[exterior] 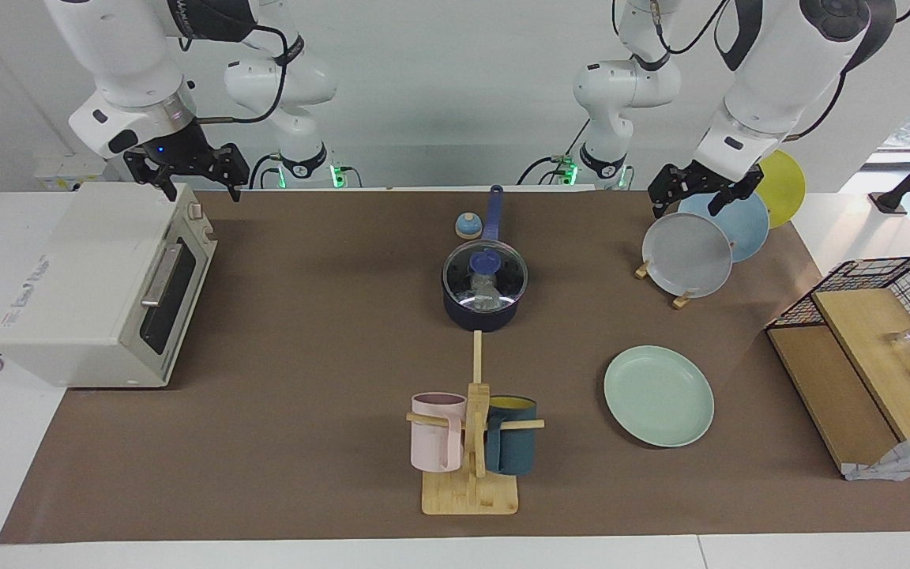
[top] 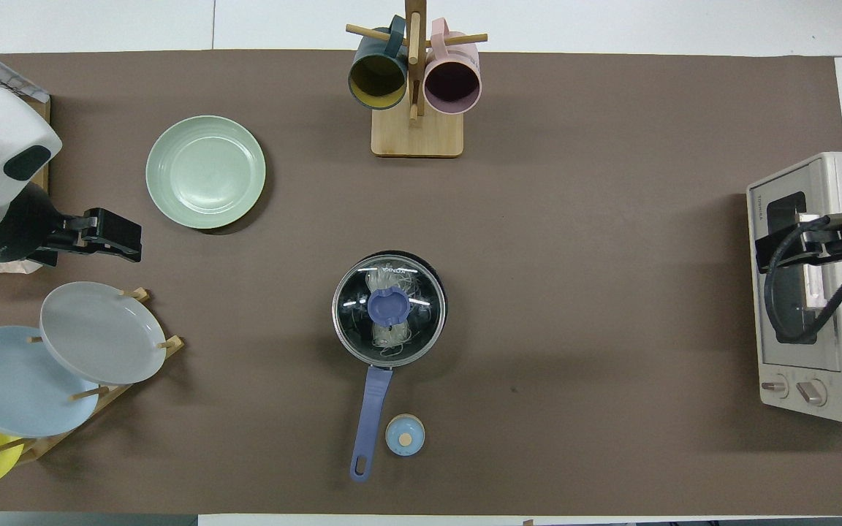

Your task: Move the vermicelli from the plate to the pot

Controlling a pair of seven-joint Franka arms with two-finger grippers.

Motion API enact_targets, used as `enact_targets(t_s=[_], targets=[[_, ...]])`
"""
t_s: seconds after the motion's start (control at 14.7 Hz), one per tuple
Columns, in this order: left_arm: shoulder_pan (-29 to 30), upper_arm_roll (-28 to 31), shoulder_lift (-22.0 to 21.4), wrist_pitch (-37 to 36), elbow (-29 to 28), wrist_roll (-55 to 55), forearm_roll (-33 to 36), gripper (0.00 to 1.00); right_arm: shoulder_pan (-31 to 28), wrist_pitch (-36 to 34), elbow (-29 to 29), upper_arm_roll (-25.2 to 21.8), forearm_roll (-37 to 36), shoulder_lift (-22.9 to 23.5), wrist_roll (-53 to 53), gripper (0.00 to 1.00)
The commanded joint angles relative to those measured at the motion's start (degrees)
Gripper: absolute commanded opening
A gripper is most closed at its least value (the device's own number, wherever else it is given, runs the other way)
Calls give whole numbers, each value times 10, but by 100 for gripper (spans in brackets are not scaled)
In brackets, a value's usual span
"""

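The navy pot (exterior: 480, 314) stands mid-table with its long blue handle (top: 371, 416) pointing toward the robots. A glass lid with a blue knob (top: 389, 305) sits on it. The whitish vermicelli (top: 390, 336) lies inside the pot, seen through the lid. The pale mint-green plate (exterior: 659, 395) is bare and lies farther from the robots than the pot, toward the left arm's end. My left gripper (exterior: 688, 207) is open and empty, raised over the plate rack. My right gripper (exterior: 200, 188) is open and empty, raised over the toaster oven.
A white toaster oven (exterior: 99, 292) stands at the right arm's end. A wooden mug rack (exterior: 471, 482) holds a pink mug and a dark teal mug. A rack holds the grey plate (exterior: 686, 254), blue and yellow plates. A small blue bell (exterior: 468, 226) sits beside the pot handle. A wire basket (exterior: 889, 276) stands by wooden boards.
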Motion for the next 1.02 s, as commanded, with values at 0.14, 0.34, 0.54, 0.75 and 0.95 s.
enact_targets(t_s=[0.14, 0.34, 0.54, 0.75, 0.95], targets=[[3, 1, -11, -2, -8, -2, -6, 100, -10, 2, 7, 3, 13, -1, -6, 100], [2, 1, -11, -2, -8, -2, -6, 100, -21, 0, 7, -3, 15, -1, -7, 100], [2, 1, -11, -2, -8, -2, -6, 100, -31, -12, 13, -6, 20, 0, -8, 100], [3, 1, -11, -2, -8, -2, -6, 100, -33, -7, 11, -6, 20, -1, -6, 100], [3, 1, -11, -2, -8, -2, -6, 100, -34, -7, 17, -4, 20, 1, -8, 100]])
